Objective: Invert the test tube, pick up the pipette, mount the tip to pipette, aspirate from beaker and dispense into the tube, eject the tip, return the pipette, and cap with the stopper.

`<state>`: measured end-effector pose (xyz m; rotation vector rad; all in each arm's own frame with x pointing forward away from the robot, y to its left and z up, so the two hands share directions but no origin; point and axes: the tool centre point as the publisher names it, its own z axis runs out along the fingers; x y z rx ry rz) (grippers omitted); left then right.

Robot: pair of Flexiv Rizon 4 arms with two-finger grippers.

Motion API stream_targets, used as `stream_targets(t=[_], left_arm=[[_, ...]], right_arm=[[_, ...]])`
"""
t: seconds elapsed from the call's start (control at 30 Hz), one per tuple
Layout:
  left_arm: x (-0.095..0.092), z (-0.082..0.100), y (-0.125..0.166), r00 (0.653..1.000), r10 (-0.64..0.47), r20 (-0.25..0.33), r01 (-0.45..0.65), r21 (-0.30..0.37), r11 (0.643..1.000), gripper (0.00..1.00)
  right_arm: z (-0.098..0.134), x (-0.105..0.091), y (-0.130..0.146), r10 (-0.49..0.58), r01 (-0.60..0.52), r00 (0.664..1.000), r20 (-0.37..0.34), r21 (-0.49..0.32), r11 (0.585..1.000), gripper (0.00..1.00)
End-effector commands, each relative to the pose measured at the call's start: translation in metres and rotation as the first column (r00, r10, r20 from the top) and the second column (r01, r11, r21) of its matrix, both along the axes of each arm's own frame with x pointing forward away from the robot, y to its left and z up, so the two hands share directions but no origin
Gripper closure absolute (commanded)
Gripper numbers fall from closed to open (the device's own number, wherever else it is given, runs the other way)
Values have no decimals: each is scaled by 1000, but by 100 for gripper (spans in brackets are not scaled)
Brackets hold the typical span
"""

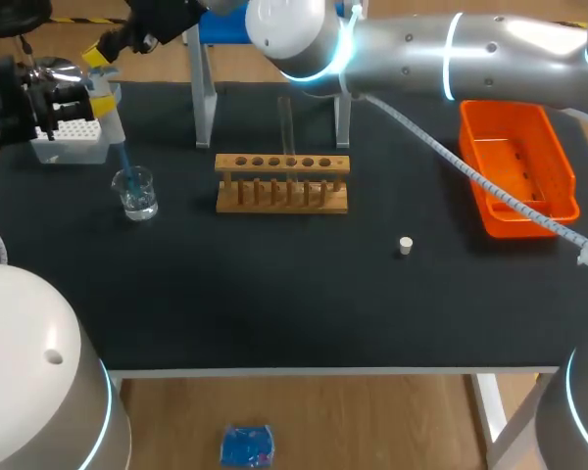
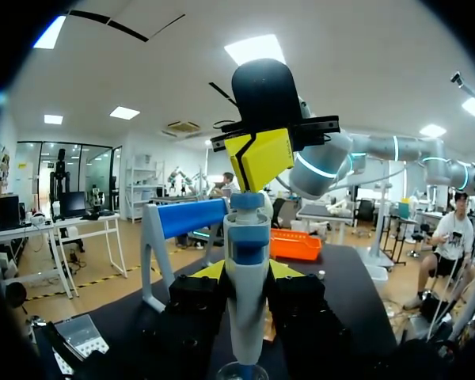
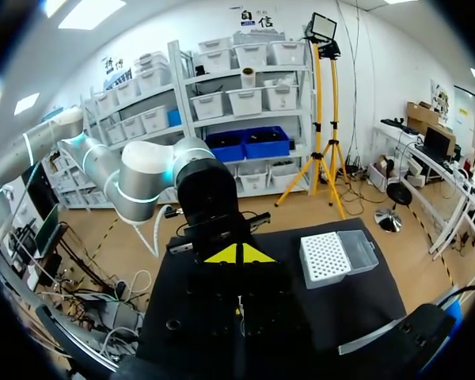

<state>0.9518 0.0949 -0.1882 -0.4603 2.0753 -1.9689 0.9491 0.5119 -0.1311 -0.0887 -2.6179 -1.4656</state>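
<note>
Low and right of centre in the head view, a small white stopper [image 1: 405,246] lies alone on the matte black table [image 1: 274,304]. Behind it, at centre, stands the wooden rack [image 1: 282,196] with a clear test tube [image 1: 285,122] upright in it, too faint to tell which end is up. At centre left, a bluish tip [image 1: 124,163] dips into the glass beaker [image 1: 136,194] of clear liquid. The left gripper [image 2: 245,273] is clamped on the white-and-blue pipette [image 2: 245,309]. The right gripper [image 2: 259,158], tips pressed together, sits on the pipette's top — its arm spans the upper frame, and its pale cable [image 1: 490,184] crosses the orange plastic tray [image 1: 565,171] at right. At upper left, the white tip box [image 1: 73,147] is partly hidden by the left gripper, and the arm cuts off the grey stand [image 1: 205,98].
</note>
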Motion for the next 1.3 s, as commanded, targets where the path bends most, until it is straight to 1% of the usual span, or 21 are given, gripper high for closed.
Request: stream_targets(t=[0.03,0.23,0.47,0.67,0.93,0.97,1.0,1.03,1.07,1.2,1.3], left_arm=[[0,4,-1,1000,4,3,-4,0,1000,100],[0,4,-1,1000,4,3,-4,0,1000,100],[0,4,-1,1000,4,3,-4,0,1000,100],[0,4,-1,1000,4,3,-4,0,1000,100],[0,4,-1,1000,4,3,-4,0,1000,100],[0,4,-1,1000,4,3,-4,0,1000,100],[0,4,-1,1000,4,3,-4,0,1000,100],[0,4,-1,1000,4,3,-4,0,1000,100],[0,4,-1,1000,4,3,-4,0,1000,100],[0,4,-1,1000,4,3,-4,0,1000,100],[0,4,-1,1000,4,3,-4,0,1000,100]], right_arm=[[-8,0,-1,2,-2,1000,-6,-3,1000,100],[-13,-2,-2,2,-2,1000,-15,-10,1000,100],[-11,-3,-3,0,-1,1000,-15,-10,1000,100],[-1,-2,-5,-6,6,1000,5,5,1000,100],[20,-1,-8,-10,9,999,43,27,1000,100],[22,-1,-9,-11,9,999,48,27,1000,93],[25,-1,-9,-13,11,998,55,26,1000,62],[28,-1,-10,-14,12,998,64,27,1000,26],[30,-1,-10,-16,14,997,73,25,1000,0],[41,0,-15,-24,22,995,101,23,999,0],[51,0,-23,-20,17,989,144,18,1000,0]])
